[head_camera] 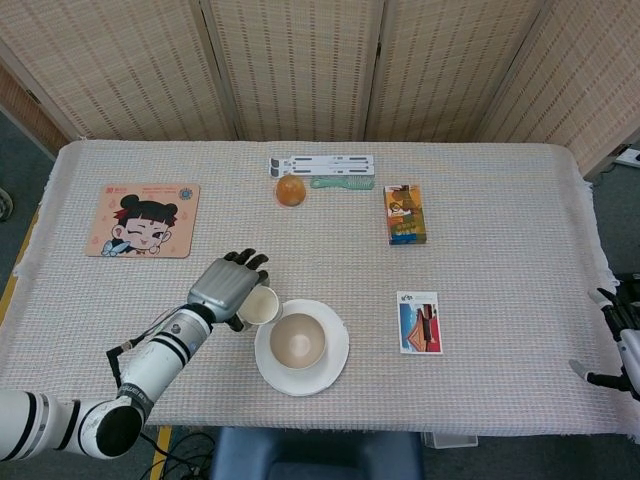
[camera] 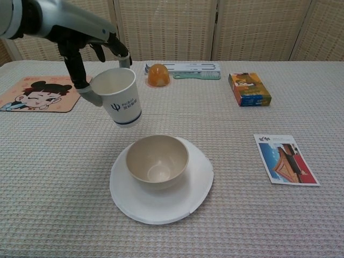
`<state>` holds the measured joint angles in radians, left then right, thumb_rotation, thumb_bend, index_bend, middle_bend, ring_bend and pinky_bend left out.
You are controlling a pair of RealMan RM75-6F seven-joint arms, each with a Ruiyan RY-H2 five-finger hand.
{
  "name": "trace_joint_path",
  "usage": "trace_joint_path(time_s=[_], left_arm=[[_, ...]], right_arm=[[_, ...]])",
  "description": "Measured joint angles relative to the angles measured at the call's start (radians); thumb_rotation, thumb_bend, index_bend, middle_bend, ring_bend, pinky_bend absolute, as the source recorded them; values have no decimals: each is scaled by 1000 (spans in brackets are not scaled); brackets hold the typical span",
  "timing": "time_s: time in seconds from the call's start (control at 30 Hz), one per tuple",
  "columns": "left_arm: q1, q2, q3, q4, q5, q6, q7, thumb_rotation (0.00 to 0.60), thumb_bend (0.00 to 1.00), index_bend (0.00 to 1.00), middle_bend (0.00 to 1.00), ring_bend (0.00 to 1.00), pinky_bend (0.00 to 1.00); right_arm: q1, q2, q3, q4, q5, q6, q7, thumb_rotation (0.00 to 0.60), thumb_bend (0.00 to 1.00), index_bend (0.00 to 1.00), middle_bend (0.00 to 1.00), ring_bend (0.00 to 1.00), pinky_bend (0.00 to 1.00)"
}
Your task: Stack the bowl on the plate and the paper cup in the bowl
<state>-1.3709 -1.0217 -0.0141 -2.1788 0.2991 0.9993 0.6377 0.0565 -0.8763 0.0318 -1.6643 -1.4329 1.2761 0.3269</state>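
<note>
Left hand holds cup in air, fingers clamped on its rim, cup tilted, left of bowl. Bowl sits on plate. Right hand at table right edge, finger state cannot tell.

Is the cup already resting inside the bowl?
No, in the chest view the cup hangs tilted in the left hand, above and left of the empty bowl.

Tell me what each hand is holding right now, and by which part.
The left hand grips the paper cup by its upper side wall near the rim, lifted off the table. The right hand holds nothing.
</note>
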Motion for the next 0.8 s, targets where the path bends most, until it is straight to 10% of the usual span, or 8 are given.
trace_joint_path(time_s=[0.8], left_arm=[[30, -238, -58, -37, -84, 248, 97, 600, 230, 453, 129, 0, 170]], right_arm=[[8, 20, -39, 60, -106, 36, 158, 600, 209, 0, 0, 0, 0]])
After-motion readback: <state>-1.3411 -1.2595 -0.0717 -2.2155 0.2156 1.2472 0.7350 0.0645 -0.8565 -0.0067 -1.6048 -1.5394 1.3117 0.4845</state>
